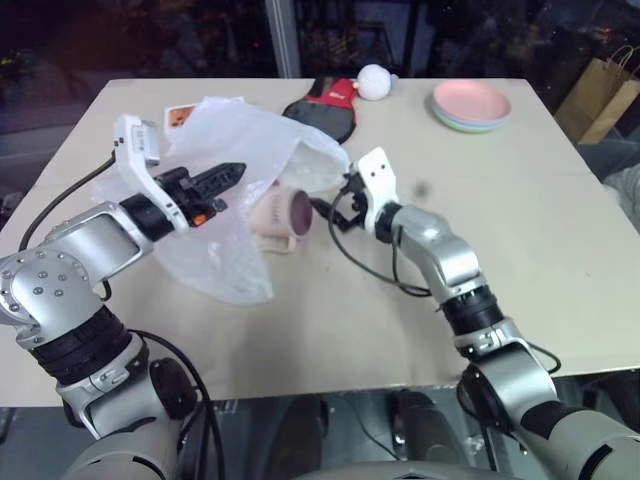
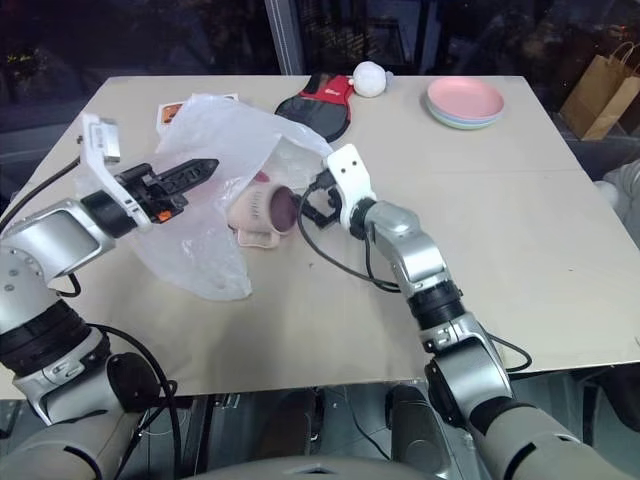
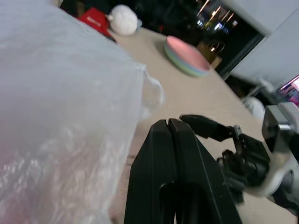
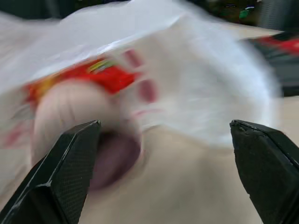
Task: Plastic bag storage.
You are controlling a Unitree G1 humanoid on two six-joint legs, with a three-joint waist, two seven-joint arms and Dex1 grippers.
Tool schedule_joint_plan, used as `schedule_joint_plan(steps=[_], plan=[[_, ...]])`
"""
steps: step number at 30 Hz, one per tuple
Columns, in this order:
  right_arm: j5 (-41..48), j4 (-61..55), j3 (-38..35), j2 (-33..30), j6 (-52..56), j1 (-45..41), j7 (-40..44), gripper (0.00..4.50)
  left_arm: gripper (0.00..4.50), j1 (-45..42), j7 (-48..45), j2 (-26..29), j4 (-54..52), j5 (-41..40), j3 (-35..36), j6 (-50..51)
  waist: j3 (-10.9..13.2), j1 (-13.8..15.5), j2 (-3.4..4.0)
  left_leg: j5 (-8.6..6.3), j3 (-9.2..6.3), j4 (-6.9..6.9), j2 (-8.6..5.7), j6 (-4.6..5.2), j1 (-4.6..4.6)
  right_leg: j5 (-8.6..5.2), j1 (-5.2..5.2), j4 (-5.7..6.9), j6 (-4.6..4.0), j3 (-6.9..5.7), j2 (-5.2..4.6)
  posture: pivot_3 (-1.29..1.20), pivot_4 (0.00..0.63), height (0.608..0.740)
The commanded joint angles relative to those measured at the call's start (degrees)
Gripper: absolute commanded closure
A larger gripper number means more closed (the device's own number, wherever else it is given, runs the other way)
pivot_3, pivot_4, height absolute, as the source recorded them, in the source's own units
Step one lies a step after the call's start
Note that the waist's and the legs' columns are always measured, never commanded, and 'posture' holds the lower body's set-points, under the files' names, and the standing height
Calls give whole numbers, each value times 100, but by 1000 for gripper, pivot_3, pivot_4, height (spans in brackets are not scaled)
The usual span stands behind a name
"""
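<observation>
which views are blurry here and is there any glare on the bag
Right wrist view: smeared, the plastic bag and mug soft-edged, though the open right gripper stays crisp. Left wrist view: bag close and out of focus. Left eye view: sharp, evenly lit, no hard glare on the bag, dark background behind the table.

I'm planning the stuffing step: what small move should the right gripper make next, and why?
Probably ease the open right gripper forward to the plastic bag beside the mug: its fingers stand wide and hold nothing, while the left gripper is shut over the bag.
</observation>
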Motion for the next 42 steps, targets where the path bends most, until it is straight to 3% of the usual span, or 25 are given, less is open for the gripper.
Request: schedule_joint_plan(steps=[1,7,14,19,22,25,29,30,32,36,42], plan=[[-160,596,-86,114,-389,-408,-110,25,4500,-162,-62,342,157,-217,215,-172,0,-12,0,0,0,0,7,-1,-1,2,-1,-1,-3,0,8,0,150,740],[313,-302,260,-61,767,90,944,25,4500,77,-107,633,142,-265,59,-289,0,27,0,-2,7,-4,10,-1,-12,4,0,-23,-8,1,6,0,150,740],[987,-899,-110,156,2130,438,866,25,4500,429,-255,867,-131,-184,-370,-652,0,26,0,-2,4,-13,13,-2,-9,5,-4,-17,-10,-2,7,0,150,740],[1209,-502,-316,405,2137,345,876,25,4500,931,-639,1758,-781,943,-1821,-1883,0,28,0,-2,7,-14,14,-2,-7,5,-5,-18,-11,-1,9,0,150,740],[1174,-5,-397,535,1833,162,895,754,4500,930,-751,1998,-1000,1193,-2331,-2171,2,34,3,-2,11,-18,14,-2,-7,4,-6,-21,-11,2,9,0,150,740],[1147,350,-426,618,1580,12,961,2380,3162,966,-833,2195,-1139,1476,-2679,-2393,2,28,3,-2,12,-19,14,-2,-9,4,-6,-25,-11,2,9,0,150,740],[1207,579,-478,698,1354,-83,1064,4235,1424,819,-544,2191,-907,1928,-2767,-2619,2,27,4,-2,13,-29,16,-2,-9,4,-11,-26,-11,3,12,0,150,740],[1220,599,-489,711,1322,-92,1094,4500,939,793,-528,2184,-848,1987,-2756,-2646,3,28,4,-2,13,-31,18,-2,-9,4,-13,-26,-11,3,14,0,150,740],[1224,598,-500,720,1248,-86,1152,4500,70,821,-723,2329,-829,2113,-2867,-2769,3,27,4,-2,14,-32,20,-2,-9,3,-14,-26,-12,3,16,0,150,740],[1301,281,-627,660,1294,62,1048,4500,70,780,-761,2593,-1047,2640,-3584,-2832,4,30,5,-2,16,-35,20,-2,-11,3,-14,-29,-12,4,15,0,150,740],[1288,-1039,-1126,-75,1860,831,322,4500,70,480,-468,2703,-1445,3636,-4848,-2540,3,80,3,-2,16,-37,16,-2,-18,3,-13,-34,-11,3,10,0,150,740]])
